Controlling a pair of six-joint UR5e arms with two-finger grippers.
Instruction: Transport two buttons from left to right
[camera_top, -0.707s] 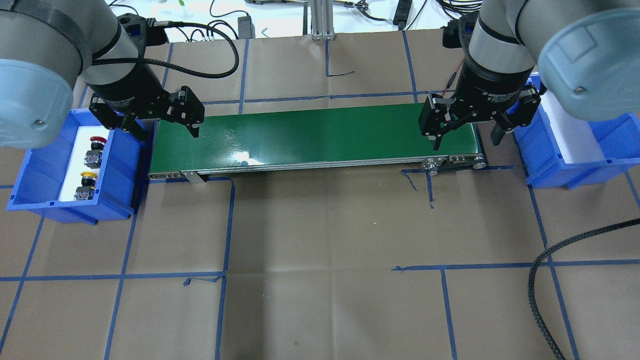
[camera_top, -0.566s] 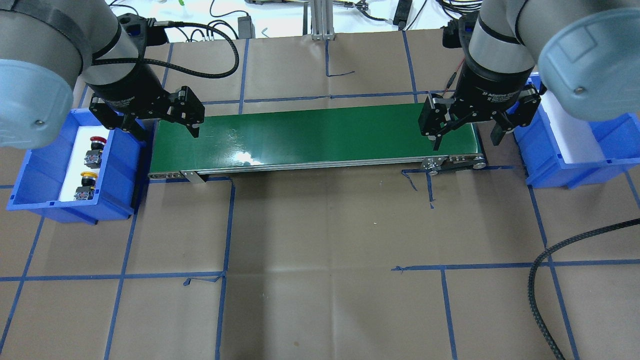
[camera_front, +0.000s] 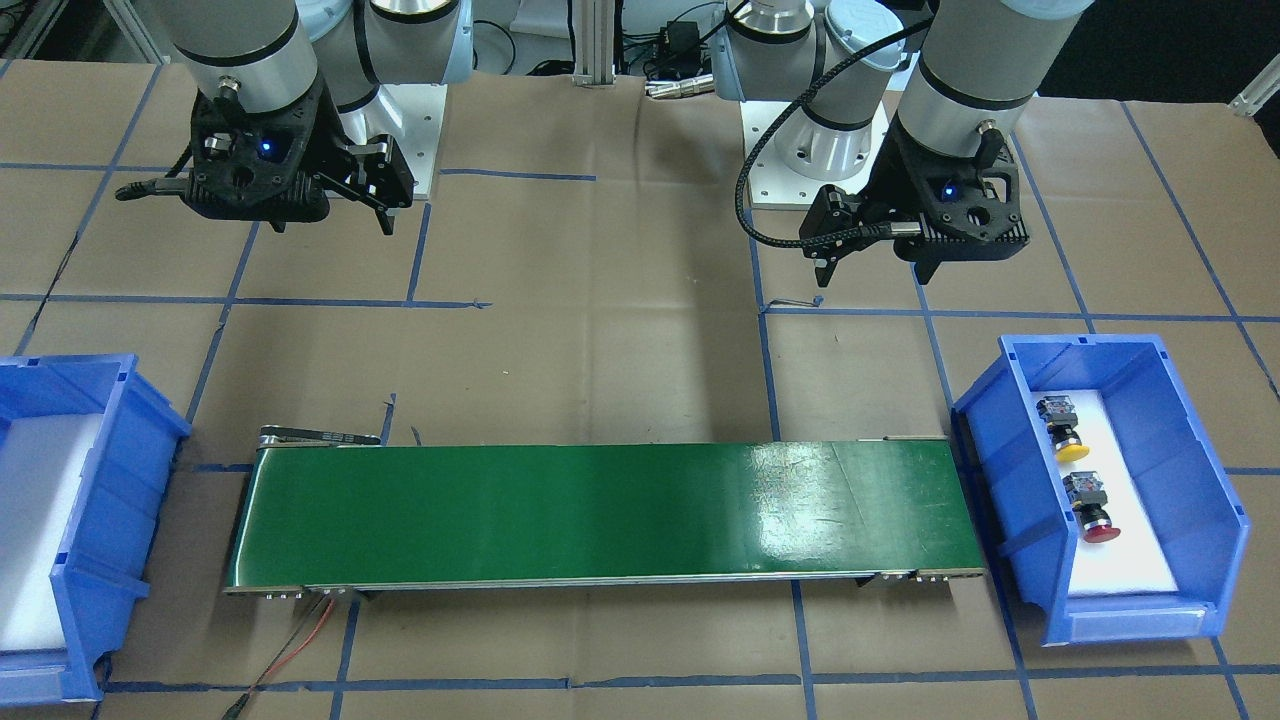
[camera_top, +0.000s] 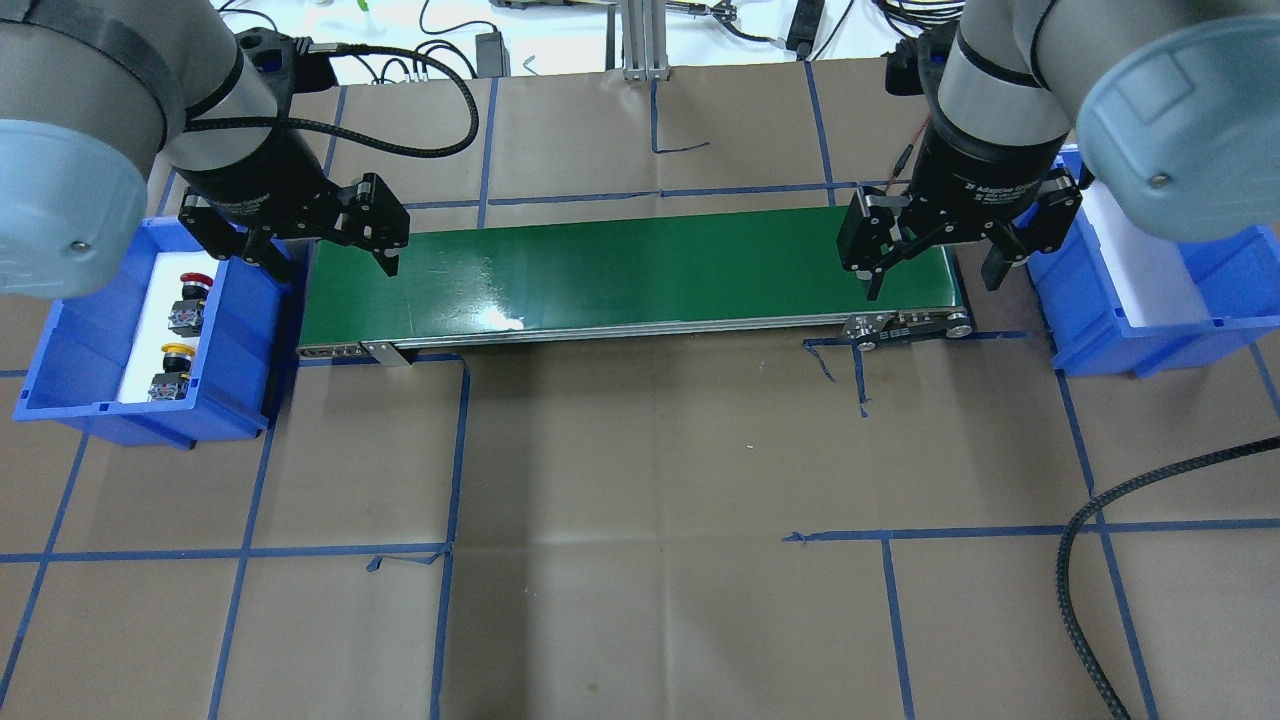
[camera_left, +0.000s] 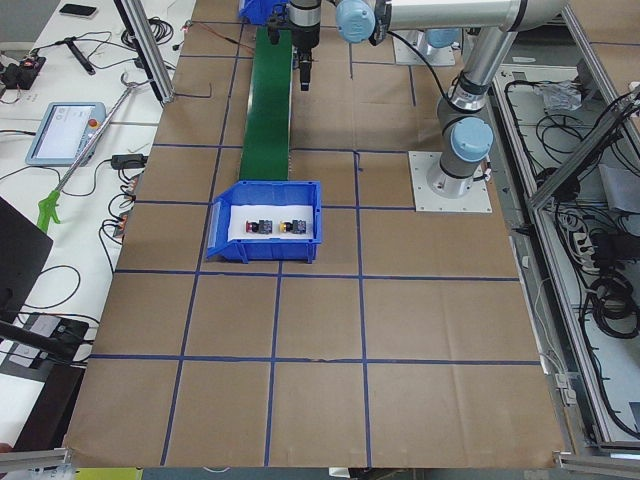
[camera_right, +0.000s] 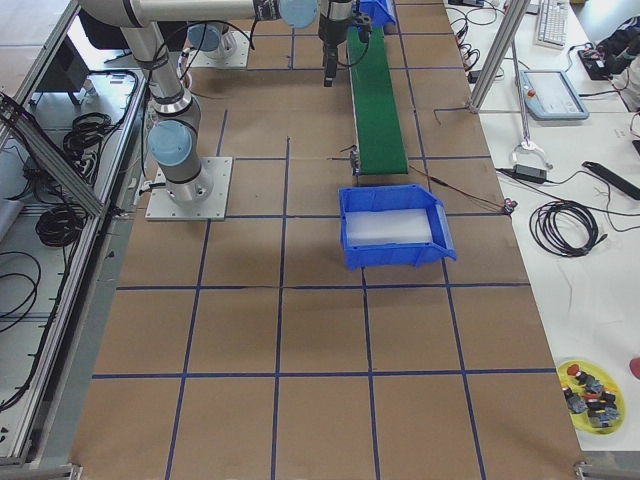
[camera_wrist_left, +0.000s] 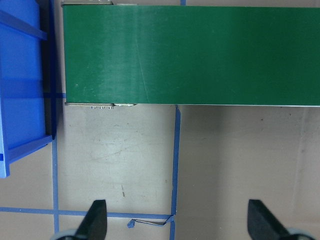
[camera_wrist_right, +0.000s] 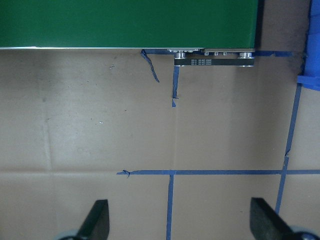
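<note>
The red-capped button (camera_top: 193, 284) and the yellow-capped button (camera_top: 175, 354) lie on white foam in the left blue bin (camera_top: 60, 345). They also show in the front-facing view, the red-capped button (camera_front: 1096, 522) and the yellow-capped button (camera_front: 1066, 440). My left gripper (camera_top: 325, 255) hangs open and empty above the bare table on my side of the left end of the green conveyor belt (camera_top: 630, 270), beside the bin. My right gripper (camera_top: 933, 275) hangs open and empty above the bare table on my side of the belt's right end. In the left wrist view the left gripper (camera_wrist_left: 180, 225) is spread wide, and in the right wrist view so is the right gripper (camera_wrist_right: 180, 225).
A second blue bin (camera_top: 1130, 300) with white foam and no buttons stands at the belt's right end. A black braided cable (camera_top: 1090, 520) hangs in the air at the front right. Blue tape lines mark the brown table cover.
</note>
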